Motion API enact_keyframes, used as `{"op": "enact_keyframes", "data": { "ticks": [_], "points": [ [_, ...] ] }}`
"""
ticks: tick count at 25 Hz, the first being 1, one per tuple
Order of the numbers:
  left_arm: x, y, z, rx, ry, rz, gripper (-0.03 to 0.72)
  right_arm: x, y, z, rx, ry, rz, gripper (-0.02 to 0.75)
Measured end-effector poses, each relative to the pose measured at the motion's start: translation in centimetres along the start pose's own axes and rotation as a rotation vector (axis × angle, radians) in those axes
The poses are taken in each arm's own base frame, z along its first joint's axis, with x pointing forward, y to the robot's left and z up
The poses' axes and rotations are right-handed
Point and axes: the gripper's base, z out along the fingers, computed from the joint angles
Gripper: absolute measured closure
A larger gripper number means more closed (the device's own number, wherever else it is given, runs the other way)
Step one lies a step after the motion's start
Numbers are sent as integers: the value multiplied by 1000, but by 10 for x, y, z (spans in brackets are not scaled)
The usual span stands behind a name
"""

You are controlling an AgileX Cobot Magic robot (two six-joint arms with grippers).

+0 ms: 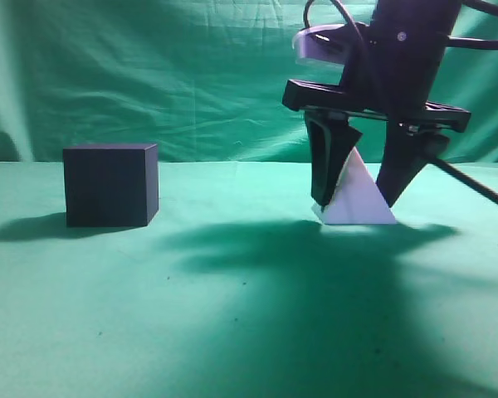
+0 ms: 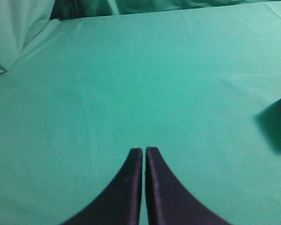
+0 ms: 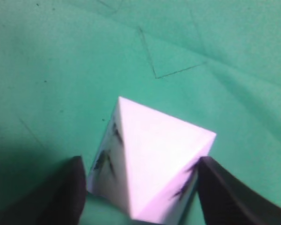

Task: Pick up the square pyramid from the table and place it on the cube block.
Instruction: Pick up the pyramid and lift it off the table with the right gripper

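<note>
The white square pyramid (image 1: 361, 203) stands on the green table (image 1: 249, 315) at the right. It also shows in the right wrist view (image 3: 154, 159), with dark markings on its left face. My right gripper (image 1: 357, 199) is lowered over it, one finger on each side. The right finger touches a corner and a thin gap shows at the left finger, so the gripper (image 3: 140, 187) is open around it. The dark cube block (image 1: 110, 184) stands on the table at the left, well apart. My left gripper (image 2: 144, 151) is shut and empty above bare cloth.
A green cloth backdrop (image 1: 191, 75) hangs behind the table. The right arm casts a wide shadow (image 1: 315, 274) over the middle and front of the cloth. A dark object's edge and shadow (image 2: 277, 126) show at the right of the left wrist view.
</note>
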Motion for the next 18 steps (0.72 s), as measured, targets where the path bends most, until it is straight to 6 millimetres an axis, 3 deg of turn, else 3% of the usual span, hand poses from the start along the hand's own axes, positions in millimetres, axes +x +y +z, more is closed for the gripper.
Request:
{"op": "enact_keyframes", "data": {
  "ticks": [3, 5, 6, 13, 18],
  "points": [
    [0, 0, 0, 0, 0, 0, 688, -1, 0, 2, 1, -7, 16, 356],
    [0, 0, 0, 0, 0, 0, 688, -2, -1, 1, 6, -8, 29, 371],
    [0, 0, 0, -1, 0, 2, 688, -2, -1, 1, 7, -6, 32, 414],
    [0, 0, 0, -1, 0, 2, 688, -2, -1, -2, 9, -3, 24, 409],
    [0, 0, 0, -1, 0, 2, 688, -21, 4, -24, 0, -39, 10, 409]
  ]
}}
